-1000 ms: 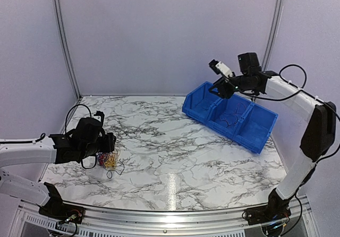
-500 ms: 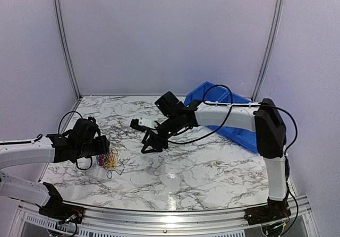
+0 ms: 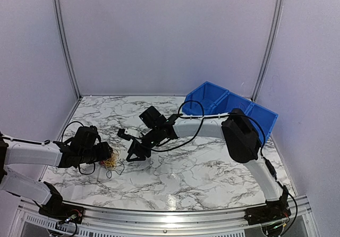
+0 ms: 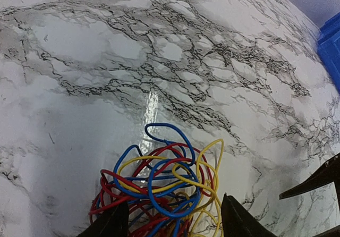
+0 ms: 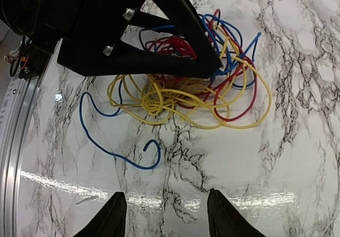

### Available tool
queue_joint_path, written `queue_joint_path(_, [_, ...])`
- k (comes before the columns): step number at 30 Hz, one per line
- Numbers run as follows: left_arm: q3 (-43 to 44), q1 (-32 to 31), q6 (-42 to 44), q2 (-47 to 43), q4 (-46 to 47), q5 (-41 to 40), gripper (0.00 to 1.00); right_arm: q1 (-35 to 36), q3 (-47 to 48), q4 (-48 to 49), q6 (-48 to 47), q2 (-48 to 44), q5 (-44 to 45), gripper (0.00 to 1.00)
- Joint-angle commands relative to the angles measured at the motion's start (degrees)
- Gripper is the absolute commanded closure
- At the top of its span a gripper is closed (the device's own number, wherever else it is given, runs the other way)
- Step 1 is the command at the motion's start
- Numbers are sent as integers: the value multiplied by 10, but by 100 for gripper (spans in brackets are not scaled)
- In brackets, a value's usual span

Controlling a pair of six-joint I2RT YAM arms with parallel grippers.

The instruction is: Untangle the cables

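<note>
The cables (image 3: 110,161) lie on the marble table (image 3: 202,168) at the left as a small tangle of blue, red and yellow wire. My left gripper (image 3: 108,153) sits low over it. In the left wrist view the left gripper (image 4: 172,221) is open, with its fingers on either side of the cables (image 4: 164,184). My right gripper (image 3: 133,154) hovers just to the right of the tangle. In the right wrist view the right gripper (image 5: 164,216) is open with nothing between its fingers. There the cables (image 5: 186,83) lie just ahead, partly hidden under the left gripper (image 5: 138,40). One blue wire end (image 5: 114,141) trails loose.
Blue bins (image 3: 234,115) stand at the back right, and a corner of them (image 4: 332,45) shows in the left wrist view. The table's metal front rail (image 3: 159,216) runs along the near edge. The right arm (image 3: 212,125) stretches across the table's middle.
My right arm has swung from above the blue bins across to the left and down beside the tangle. The left gripper has stayed at the cables, shifting only slightly.
</note>
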Motion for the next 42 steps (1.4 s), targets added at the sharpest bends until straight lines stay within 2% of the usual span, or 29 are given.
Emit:
queue_joint_path(1, [-9, 7, -10, 30, 48, 28, 39, 5, 52, 32, 44, 37, -43, 49])
queue_joint_path(16, [-11, 10, -9, 44, 49, 31, 45, 25, 92, 82, 95, 97, -77, 51])
queue_joint_path(18, [-12, 10, -8, 41, 49, 31, 45, 25, 103, 82, 101, 106, -75, 60])
queue_joint_path(21, [-14, 11, -7, 36, 47, 29, 45, 25, 108, 82, 104, 107, -67, 80])
queue_joint_path(23, [-14, 11, -6, 30, 41, 25, 45, 25, 104, 75, 104, 100, -56, 89])
queue_joint_path(27, [-7, 11, 5, 4, 16, 12, 45, 25, 56, 71, 81, 39, -26, 100])
queue_joint_path(31, [-2, 11, 40, -65, 2, 23, 43, 22, -4, 62, 71, -36, -23, 100])
queue_joint_path(36, [-17, -6, 105, -182, 11, 34, 41, 13, -28, 8, 54, -120, -27, 100])
queue_joint_path(38, [-23, -29, 131, -225, 27, 39, 42, 4, -43, 5, 59, -149, -23, 100])
queue_joint_path(42, [-21, -115, 197, -276, 41, 36, 42, -17, -45, 5, 81, -175, -22, 100])
